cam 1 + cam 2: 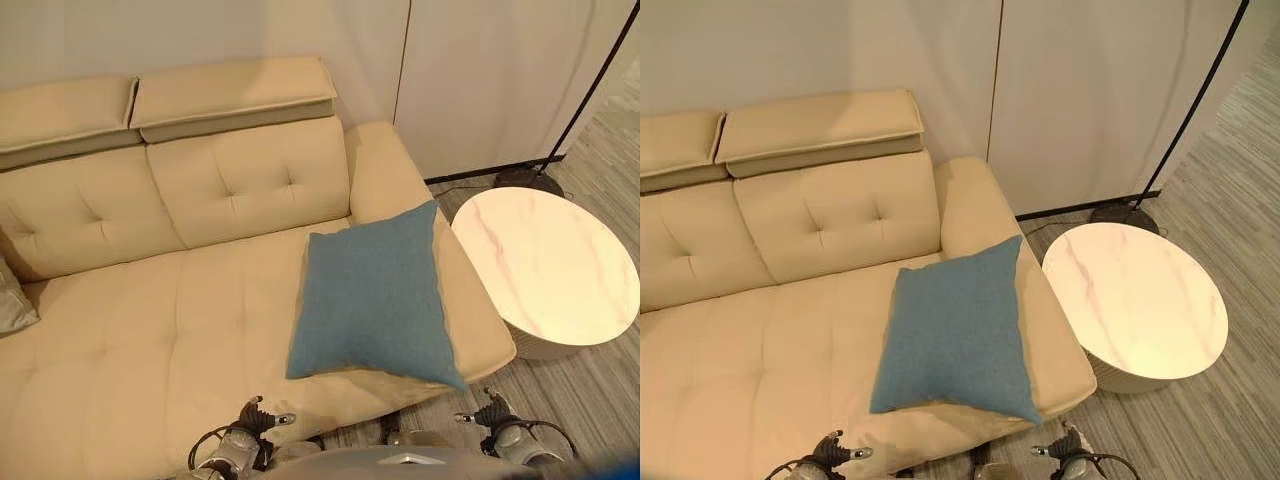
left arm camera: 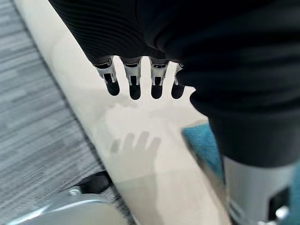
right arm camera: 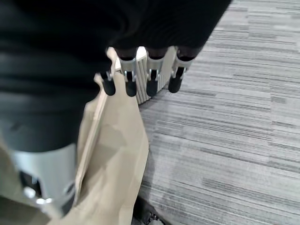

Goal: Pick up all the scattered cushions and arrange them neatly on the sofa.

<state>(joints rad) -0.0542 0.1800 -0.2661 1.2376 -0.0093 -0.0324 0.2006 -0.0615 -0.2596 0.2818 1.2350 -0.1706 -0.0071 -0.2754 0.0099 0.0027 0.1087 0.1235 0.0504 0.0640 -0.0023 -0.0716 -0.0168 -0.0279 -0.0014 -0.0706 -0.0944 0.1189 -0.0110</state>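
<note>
Blue cushion: the square blue fabric cushion (image 1: 375, 300) lies on the cream leather sofa (image 1: 150, 330), its corner hanging over the front edge.
Left hand (image 2: 133, 79): fingers straight, holding nothing.
Right hand (image 3: 140, 79): fingers straight, holding nothing.
Risk: a bump could slide the cushion onto the floor.
Grey cushion (image 1: 12, 300): easy to forget at the sofa's far end.

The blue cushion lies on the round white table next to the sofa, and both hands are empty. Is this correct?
Not quite. The blue cushion lies on the sofa, at its end beside the round white table, as the left eye view shows. The rest holds: the left hand and the right hand hang open and empty.
</note>
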